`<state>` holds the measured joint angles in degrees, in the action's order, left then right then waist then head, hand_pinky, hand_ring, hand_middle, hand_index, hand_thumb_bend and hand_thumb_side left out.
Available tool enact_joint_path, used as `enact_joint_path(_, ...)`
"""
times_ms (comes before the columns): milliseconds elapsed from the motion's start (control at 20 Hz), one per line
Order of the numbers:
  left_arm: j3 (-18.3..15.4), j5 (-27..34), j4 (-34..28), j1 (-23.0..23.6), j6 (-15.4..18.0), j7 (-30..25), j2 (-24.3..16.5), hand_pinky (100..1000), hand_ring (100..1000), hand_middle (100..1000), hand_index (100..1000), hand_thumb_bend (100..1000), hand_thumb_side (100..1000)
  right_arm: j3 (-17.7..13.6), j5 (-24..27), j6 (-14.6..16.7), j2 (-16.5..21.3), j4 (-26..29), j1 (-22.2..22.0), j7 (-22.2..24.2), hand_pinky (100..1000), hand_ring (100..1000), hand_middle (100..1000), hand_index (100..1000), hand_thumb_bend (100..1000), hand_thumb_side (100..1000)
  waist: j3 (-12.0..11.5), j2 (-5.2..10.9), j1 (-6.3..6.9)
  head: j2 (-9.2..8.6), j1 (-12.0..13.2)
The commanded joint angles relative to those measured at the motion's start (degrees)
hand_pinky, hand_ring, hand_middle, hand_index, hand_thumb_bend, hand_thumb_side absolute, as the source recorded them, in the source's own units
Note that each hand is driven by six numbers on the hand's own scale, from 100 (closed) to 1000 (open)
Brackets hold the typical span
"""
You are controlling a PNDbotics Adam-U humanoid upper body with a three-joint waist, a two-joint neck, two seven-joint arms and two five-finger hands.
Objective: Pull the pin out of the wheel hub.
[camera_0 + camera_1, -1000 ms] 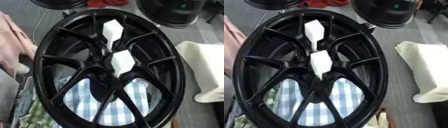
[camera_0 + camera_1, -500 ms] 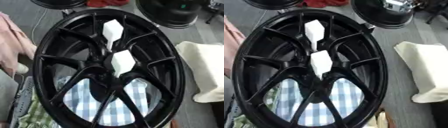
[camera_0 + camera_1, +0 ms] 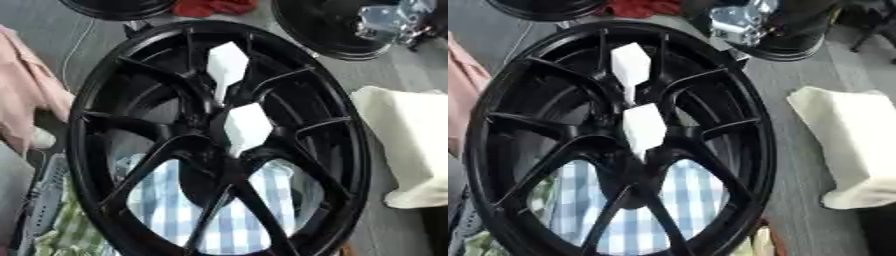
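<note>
A black multi-spoke wheel hub fills the middle of both views and lies over a blue-and-white checked cloth. Two white, cube-headed pins stick out of it: one at the hub's centre, the other higher up between the spokes. My right hand shows as a silver shape at the top, beyond the hub's far rim and apart from both pins. Nothing touches the pins.
A second black wheel lies at the upper right and another at the top left, with a red cloth between them. A cream cloth lies to the right, and pink fabric to the left.
The silver right hand has come into view at the top, over the far wheel. The pins and the hub have not moved; the picture has shifted slightly.
</note>
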<state>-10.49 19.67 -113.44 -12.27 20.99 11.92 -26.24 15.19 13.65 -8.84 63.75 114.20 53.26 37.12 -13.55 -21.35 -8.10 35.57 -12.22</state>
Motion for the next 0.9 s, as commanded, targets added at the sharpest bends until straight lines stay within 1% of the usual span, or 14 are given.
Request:
enact_joint_path(50,-0.5,0.2,-1.2,-0.6,0.2,-0.2,-0.9,758,676,669,800,116,695,0.6,-1.2,0.0,0.8,0.4,0.8,0.9,819,834,823,787,115,500,-0.1,1.40,0.37,-0.73,-0.1)
enact_joint_path(300,-0.5,0.2,-1.2,-0.6,0.2,-0.2,-0.9,758,676,669,800,116,696,1.4,-2.5,0.1,0.4,0.4,0.7,1.2,822,840,832,797,136,502,-0.3,1.32,0.40,-0.59,-0.3)
enact_joint_path(400,-0.4,0.3,-1.2,-0.6,0.2,-0.3,-0.8,758,675,669,800,116,696,1.6,-2.8,0.1,0.0,0.4,0.8,0.9,822,842,835,803,157,492,-0.3,1.28,0.41,-0.52,-0.4)
enact_joint_path(450,-0.4,0.3,-1.2,-0.6,0.2,-0.3,-0.8,758,676,669,800,117,696,1.8,-3.0,0.1,-0.2,0.4,0.9,0.8,824,846,843,813,185,484,-0.4,1.26,0.40,-0.47,-0.4)
enact_joint_path(500,-0.4,0.3,-1.2,-0.6,0.2,-0.3,-0.8,758,676,669,800,117,696,1.9,-3.4,0.0,-0.3,0.4,0.9,0.7,824,847,844,815,190,481,-0.4,1.23,0.40,-0.45,-0.4)
enact_joint_path(550,-0.4,0.3,-1.2,-0.7,0.2,-0.3,-0.8,758,676,669,800,117,696,2.0,-3.8,-0.1,-0.5,0.4,1.0,0.5,827,851,852,830,213,473,-0.5,1.20,0.40,-0.44,-0.4)
enact_joint_path(700,-0.3,0.5,-1.2,-0.9,0.2,-0.4,-0.8,758,676,669,801,116,695,2.0,-5.2,-0.8,-1.1,0.4,1.0,0.0,831,857,859,851,259,428,-0.7,1.12,0.37,-0.38,-0.4)
enact_joint_path(750,-0.3,0.5,-1.2,-1.0,0.2,-0.5,-0.8,758,676,669,801,117,696,1.9,-5.8,-1.1,-1.3,0.4,1.1,-0.4,832,857,846,856,287,390,-0.8,1.08,0.35,-0.38,-0.4)
enact_joint_path(800,-0.3,0.5,-1.2,-1.0,0.2,-0.5,-0.8,758,676,669,801,117,696,1.7,-6.4,-1.5,-1.4,0.4,1.1,-1.0,832,856,843,859,294,378,-0.8,1.04,0.33,-0.37,-0.4)
enact_joint_path(850,-0.2,0.6,-1.2,-1.0,0.2,-0.5,-0.8,758,675,669,801,117,696,1.5,-7.1,-2.0,-1.5,0.4,1.0,-1.6,831,849,819,849,325,328,-0.9,0.99,0.31,-0.37,-0.3)
enact_joint_path(900,-0.2,0.7,-1.2,-1.1,0.1,-0.6,-0.9,758,675,669,801,116,697,1.4,-7.8,-2.5,-1.6,0.4,0.9,-2.3,830,845,811,849,337,312,-1.0,0.93,0.29,-0.37,-0.3)
